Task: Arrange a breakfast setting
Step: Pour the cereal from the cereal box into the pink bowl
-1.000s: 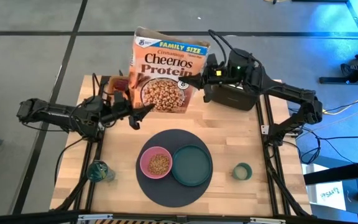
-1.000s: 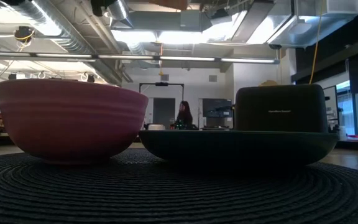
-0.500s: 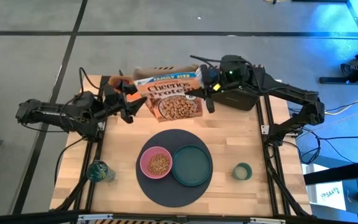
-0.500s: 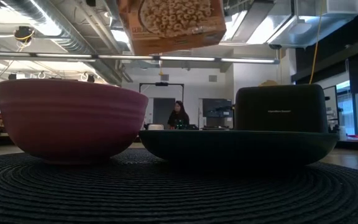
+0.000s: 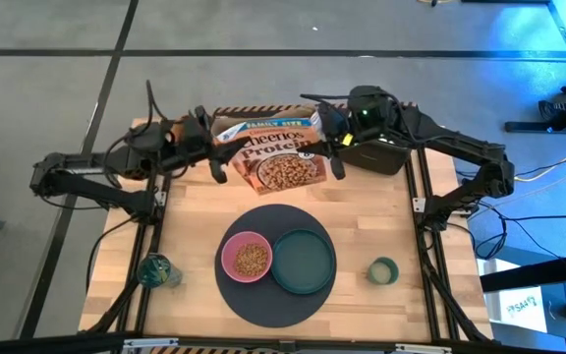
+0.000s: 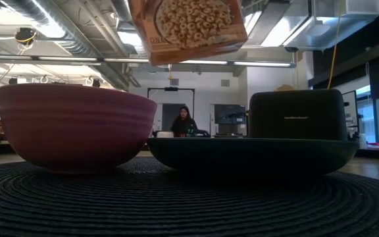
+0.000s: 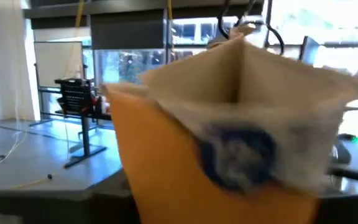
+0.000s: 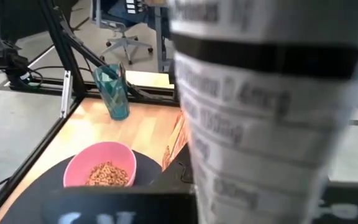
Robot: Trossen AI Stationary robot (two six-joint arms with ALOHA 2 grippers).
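both tools are set at the cereal box (image 5: 268,157), right tool (image 5: 330,147) clamped on it, left tool (image 5: 207,157) state untellable, box kept aloft behind pink bowl (image 5: 248,259), presumably for passing to the left tool.

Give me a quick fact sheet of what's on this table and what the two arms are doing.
cereal box: held in the air over the far part of the table, tilted
right gripper: shut on the cereal box's right side
left gripper: at the box's left end; grip unclear
mat: round, dark, at the table's middle
pink bowl: on the mat, cereal inside
green plate: on the mat, right of the bowl, empty
small cup: right of the mat
glass: left of the mat
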